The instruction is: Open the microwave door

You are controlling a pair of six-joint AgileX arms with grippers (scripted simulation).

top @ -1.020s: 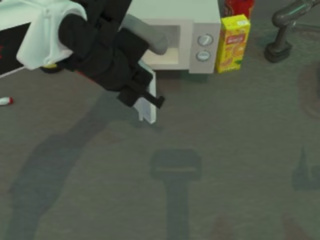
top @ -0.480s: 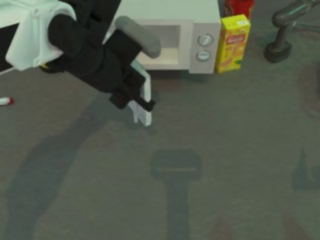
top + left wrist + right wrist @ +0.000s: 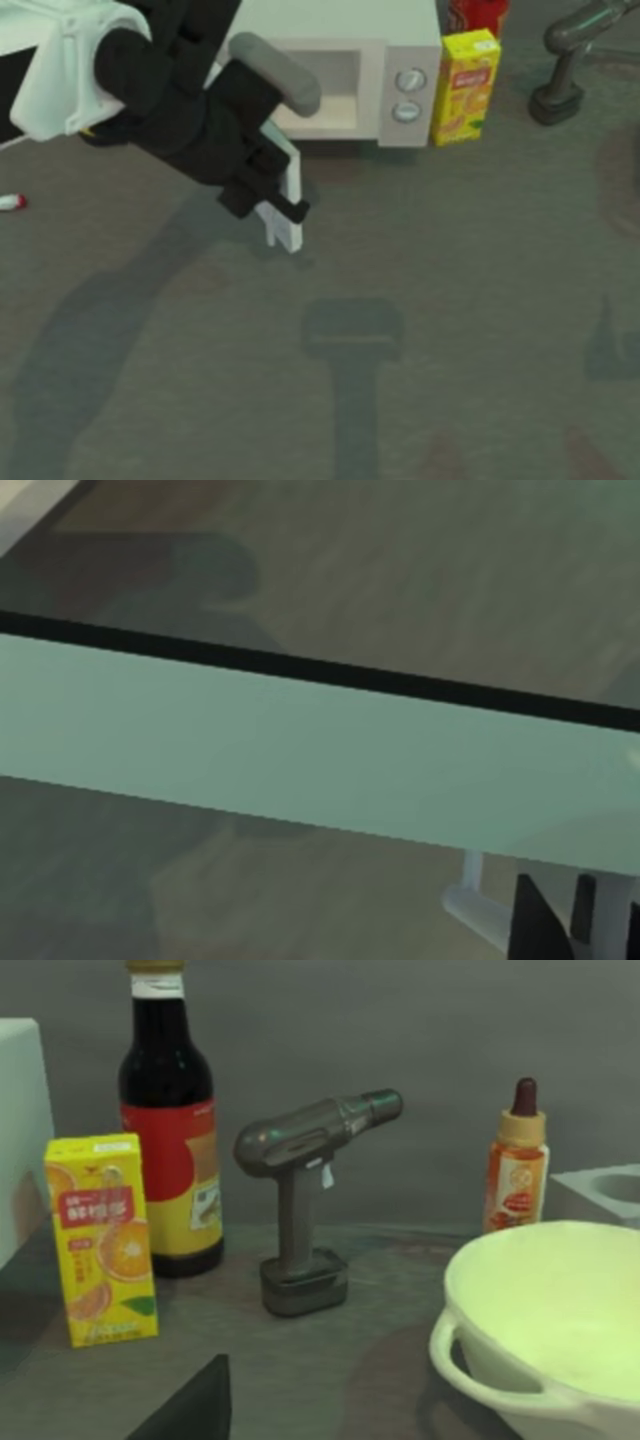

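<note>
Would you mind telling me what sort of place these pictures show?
Probably a rendered kitchen-style tabletop, though mixed: a white microwave with its door swung open, a yellow juice carton and a dark sauce bottle sit beside a grey power drill.

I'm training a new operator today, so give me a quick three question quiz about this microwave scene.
1. True or false: the microwave door is swung out from the microwave, showing the cream interior.
2. What stands right beside the microwave's knob side? A) yellow carton B) a kettle C) a toaster
3. Fill in: the grey drill stands between the dark bottle and the small ______ bottle.

Key: 1 true. The left pincer is at the door's outer edge. 2 A. 3 dropper.
</note>
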